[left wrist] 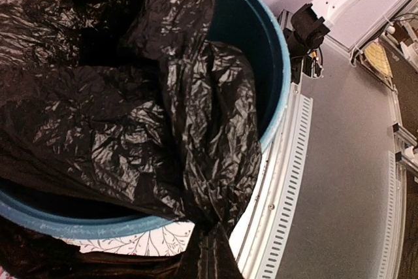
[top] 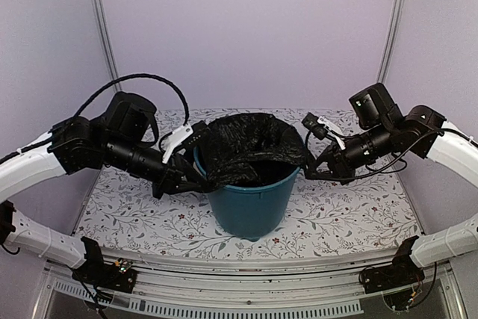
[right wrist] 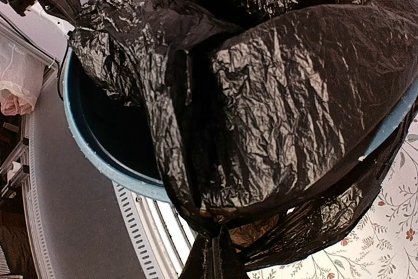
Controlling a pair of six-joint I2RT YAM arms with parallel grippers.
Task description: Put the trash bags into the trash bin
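The floral-patterned desk [top: 336, 214] carries the teal-blue trash bin [top: 250, 211], which stands upright near its middle, between the two arms. The black trash bag [top: 246, 143] lies across the bin's mouth. Its glossy, crinkled film is draped over the far rim and both side rims, and a broad fold sags down into the opening. The near rim stays bare, with a strip of the dark interior showing behind it. On the left and right the film spills over the outside of the rim and is drawn down towards the arms. The left arm reaches in from the left and the right arm from the right, both bent low at about the height of the bin's rim. The left tool [top: 197, 179] sits just beside the bin's left wall. In its wrist view the plastic gathers into a tight twist at the bottom centre, so it appears to be pinching the bag's edge, though the film hides the fingers. The right tool [top: 309, 169] sits just beside the right wall, where its wrist view shows the same narrow bunch of film nipped outside the rim.
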